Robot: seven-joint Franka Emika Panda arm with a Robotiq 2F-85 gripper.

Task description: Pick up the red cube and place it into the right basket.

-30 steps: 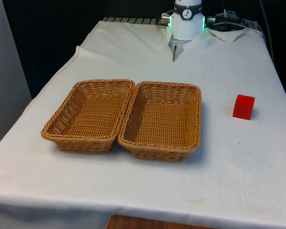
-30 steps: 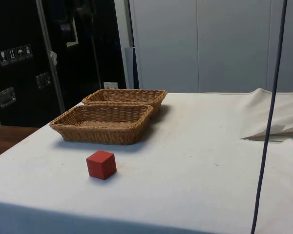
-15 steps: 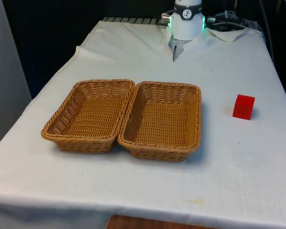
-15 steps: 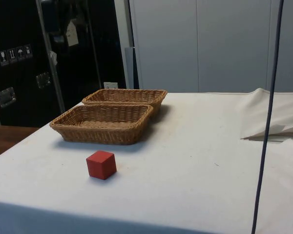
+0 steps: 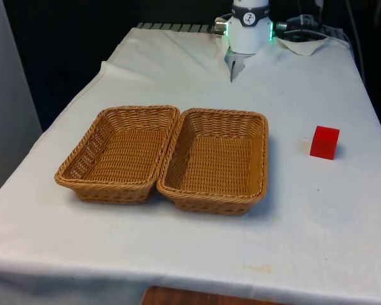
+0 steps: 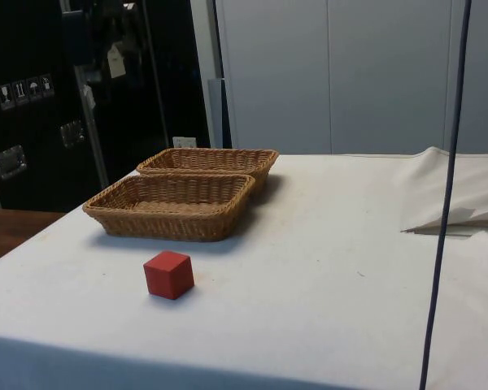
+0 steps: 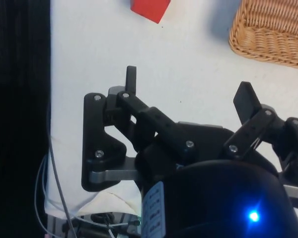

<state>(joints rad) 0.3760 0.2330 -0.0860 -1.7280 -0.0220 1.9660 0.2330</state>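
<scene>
The red cube (image 5: 324,142) rests on the white cloth at the front view's right, apart from the baskets; I also see it as the red cube (image 6: 168,274) near the table's front in the side view and the red cube (image 7: 150,9) in the wrist view. Two wicker baskets stand side by side: the right basket (image 5: 263,159) and the left basket (image 5: 82,152), both with nothing in them. My gripper (image 7: 187,91) hangs high above the cloth, open, with nothing between its fingers, well away from the cube. A corner of a basket (image 7: 273,29) shows in the wrist view.
The robot's base (image 5: 249,28) stands at the table's far end. A cable (image 6: 443,211) hangs down at the side view's right. The cloth (image 6: 459,195) is folded up in a ridge near there. Bare cloth surrounds the cube.
</scene>
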